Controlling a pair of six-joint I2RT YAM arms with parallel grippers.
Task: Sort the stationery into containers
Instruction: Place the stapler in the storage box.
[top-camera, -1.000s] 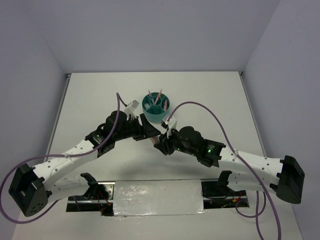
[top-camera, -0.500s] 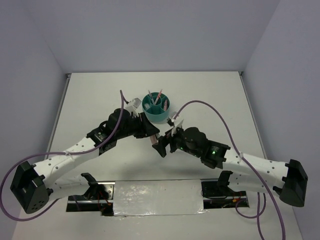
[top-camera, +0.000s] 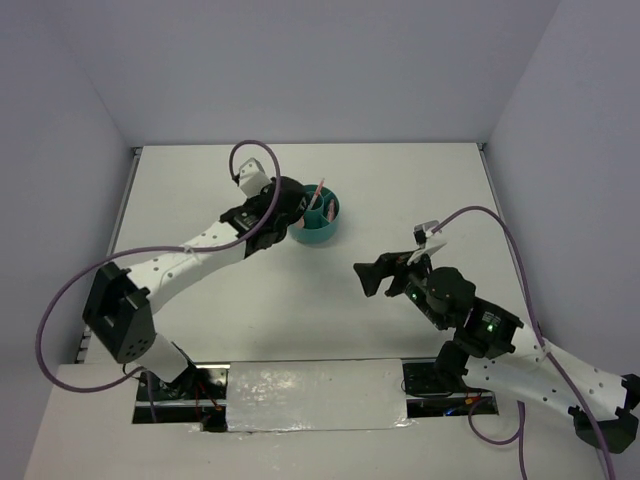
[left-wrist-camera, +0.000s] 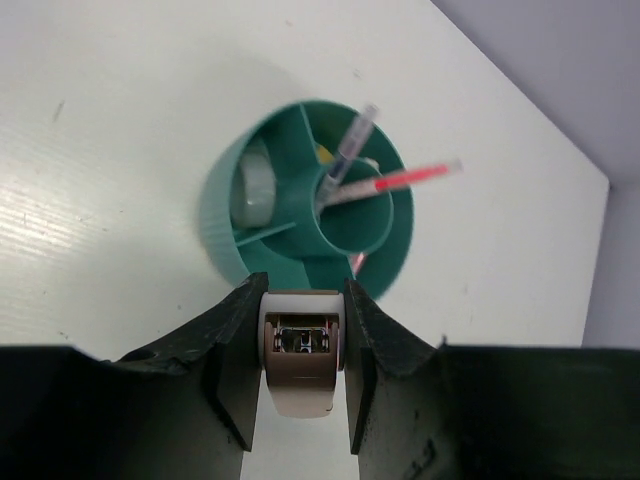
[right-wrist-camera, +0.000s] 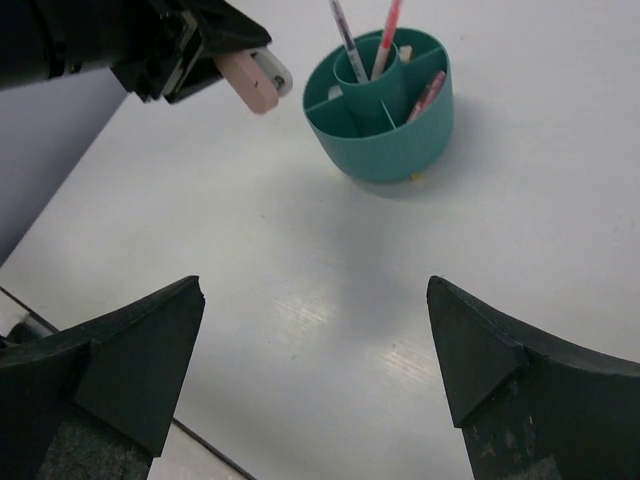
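Black right claw (right-wrist-camera: 313, 290) hangs nearest, jaws wide apart, gripping nothing, well apart from everything else. Beyond it the left claw (left-wrist-camera: 300, 300) is clamped on one pink-white stapler (left-wrist-camera: 300, 390), held off the white worktop (right-wrist-camera: 300, 250) near the rim of the one teal organiser (right-wrist-camera: 385, 150), outside it. Two pens stand in its central cup (right-wrist-camera: 370, 85): a pink pen (right-wrist-camera: 388, 25) and a grey pen (right-wrist-camera: 342, 30). One pink capsule (right-wrist-camera: 428, 92) leans in an outer compartment. A pale blur in another may be the tape ring (left-wrist-camera: 250, 190). From above, the left arm (top-camera: 190, 262) hides the organiser's left side.
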